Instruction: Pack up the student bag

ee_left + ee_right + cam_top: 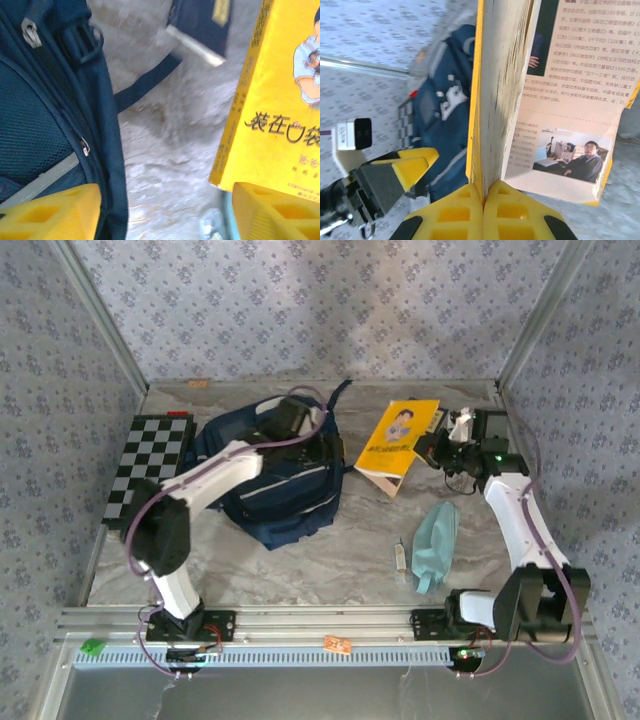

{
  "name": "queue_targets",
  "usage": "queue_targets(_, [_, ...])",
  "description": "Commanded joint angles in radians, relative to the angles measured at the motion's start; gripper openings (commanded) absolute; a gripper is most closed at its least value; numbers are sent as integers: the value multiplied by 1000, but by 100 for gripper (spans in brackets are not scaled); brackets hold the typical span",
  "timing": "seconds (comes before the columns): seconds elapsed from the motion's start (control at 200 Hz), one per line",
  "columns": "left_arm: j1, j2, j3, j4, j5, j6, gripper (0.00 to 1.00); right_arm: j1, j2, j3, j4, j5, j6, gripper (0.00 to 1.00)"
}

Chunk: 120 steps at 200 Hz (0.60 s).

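Student bag [290,502] lies beside yellow book [396,440]; wrist views show right jaws clamping it, left jaws apart.

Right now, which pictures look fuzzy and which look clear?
Left wrist view: the table and a dark strap look smeared, but the title on the yellow book reads clearly. Right wrist view: the book's print is crisp, the student bag behind it soft. Top external view: even light, fairly sharp except for the blurred left arm.

robot lab test booth, patterned walls [300,300], aluminium frame posts [98,310], marble-look tabletop [300,570], slotted mounting rail [300,625]
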Motion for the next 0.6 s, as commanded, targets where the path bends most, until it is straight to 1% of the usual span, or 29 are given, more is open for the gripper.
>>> queue_targets(0.0, [42, -52, -123, 213, 207, -98, 75, 26, -49, 53, -39, -132, 15, 0])
queue_targets(0.08, [63, -91, -187, 359, 275, -139, 80, 60, -60, 57, -9, -175, 46, 0])
queue_targets(0.15, [70, -103, -205, 425, 316, -155, 82, 98, -66, 57, 22, -189, 70, 0])
queue_targets(0.235, [70, -107, -223, 499, 338, -189, 82, 145, -65, 56, 52, -193, 92, 0])
queue_targets(0.285, [69, -105, -237, 572, 370, -222, 82, 166, -61, 51, 71, -195, 110, 0])
queue_targets(0.41, [66, -100, -288, 785, 430, -340, 77, 195, -53, 34, 117, -188, 139, 0])
queue_targets(0.54, [61, -105, -301, 835, 440, -374, 65, 217, -32, 6, 201, -202, 175, 0])
queue_targets(0.595, [59, -110, -304, 849, 441, -386, 58, 221, -17, 2, 201, -202, 163, 0])
